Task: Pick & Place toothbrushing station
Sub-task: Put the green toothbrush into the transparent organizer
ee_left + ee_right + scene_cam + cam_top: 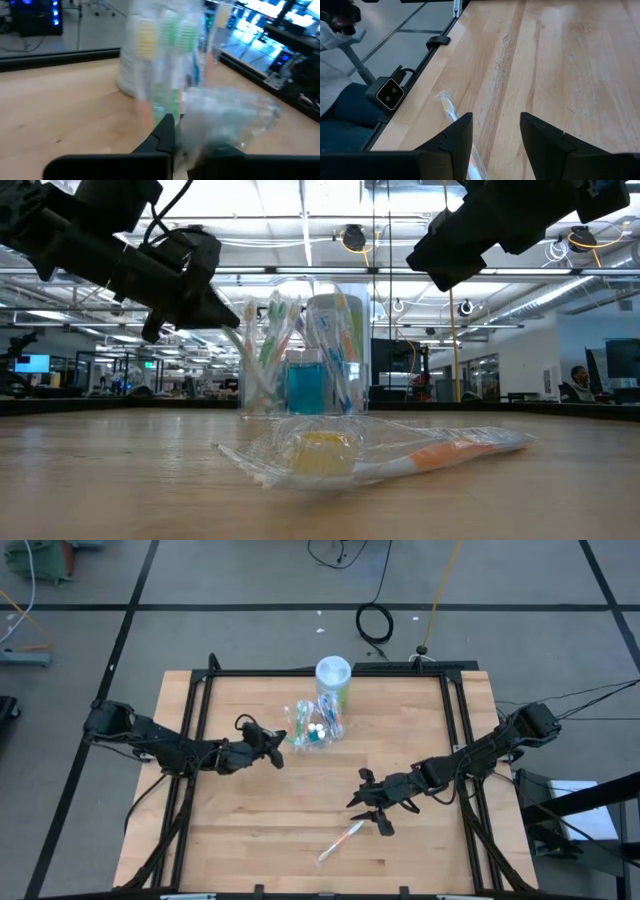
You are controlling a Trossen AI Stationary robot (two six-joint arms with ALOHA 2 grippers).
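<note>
A clear plastic pack [315,725] of pastel toothbrushes and small blue tubes stands at the table's far middle. It also shows in the low view [290,355] and the left wrist view [170,45]. My left gripper [278,747] is at its left side, shut on a wrapped toothbrush. A single wrapped toothbrush [340,840] with an orange handle lies flat near the table's near edge, and also shows in the low view [400,455]. My right gripper [372,808] hovers open and empty just beyond it. The toothbrush [449,107] lies ahead of its fingers. My left gripper pinches the end of a wrapped toothbrush between its two fingers, coming level from the table's left. The plastic lies over one finger and hides the place of contact. The pack stands upright on the table.
A white cylinder [333,680] printed with toothbrushes stands behind the pack near the far edge. A small camera [390,93] sits at the table's near edge, and a person [340,100] sits beyond it. Bare wood [250,830] lies at the near left.
</note>
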